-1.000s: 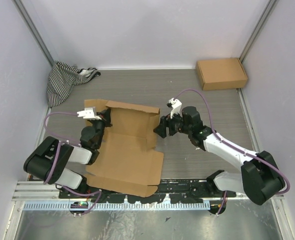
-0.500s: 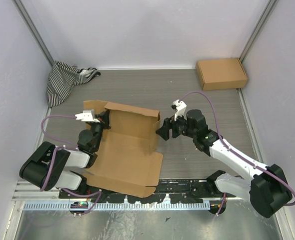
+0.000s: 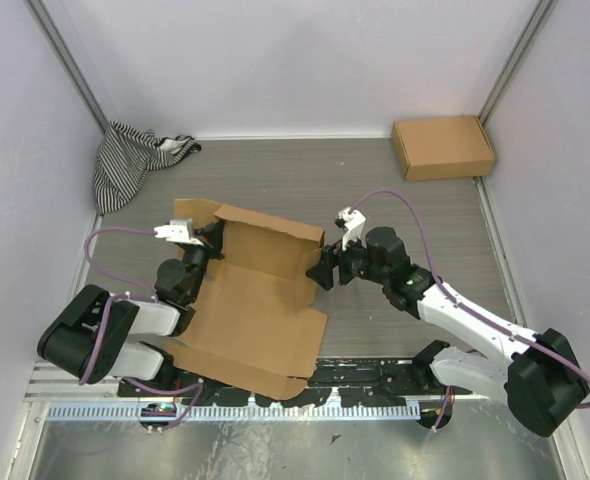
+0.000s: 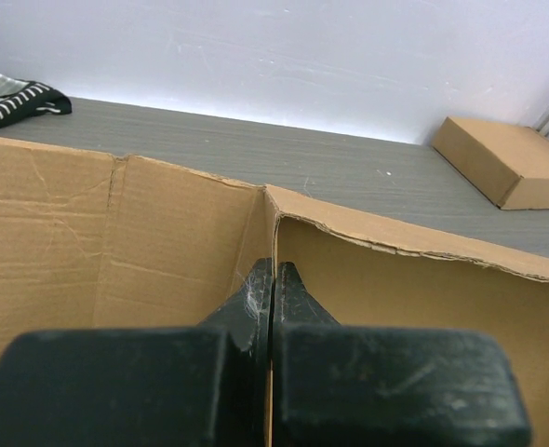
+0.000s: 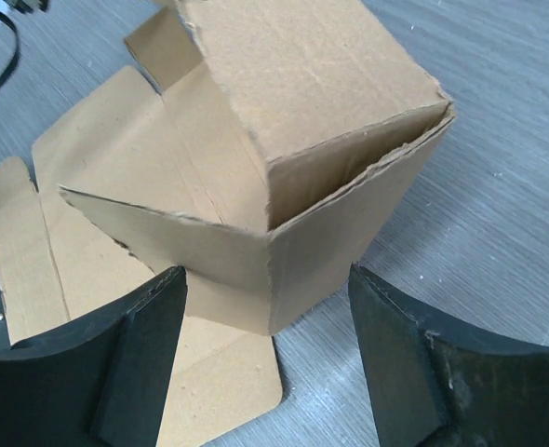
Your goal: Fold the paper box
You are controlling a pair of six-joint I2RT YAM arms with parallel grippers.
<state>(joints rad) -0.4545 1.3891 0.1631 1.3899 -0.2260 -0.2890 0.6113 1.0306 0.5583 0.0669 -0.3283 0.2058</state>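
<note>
The paper box (image 3: 260,295) is a brown die-cut cardboard sheet, partly folded, with its far walls raised and its near panel flat on the table. My left gripper (image 3: 207,247) is shut on the sheet's left raised wall; in the left wrist view the cardboard edge (image 4: 275,233) runs between the closed fingers (image 4: 256,298). My right gripper (image 3: 322,270) is open at the sheet's right raised corner (image 5: 284,251). Its fingers (image 5: 144,335) stand on either side of that corner without touching it.
A ready-assembled brown cardboard box (image 3: 442,147) sits at the far right corner. A striped cloth (image 3: 130,155) lies at the far left. Walls enclose the table on three sides.
My right gripper has moved slightly nearer, still at the sheet's right corner. The raised walls have shifted a little. My left gripper keeps its hold.
</note>
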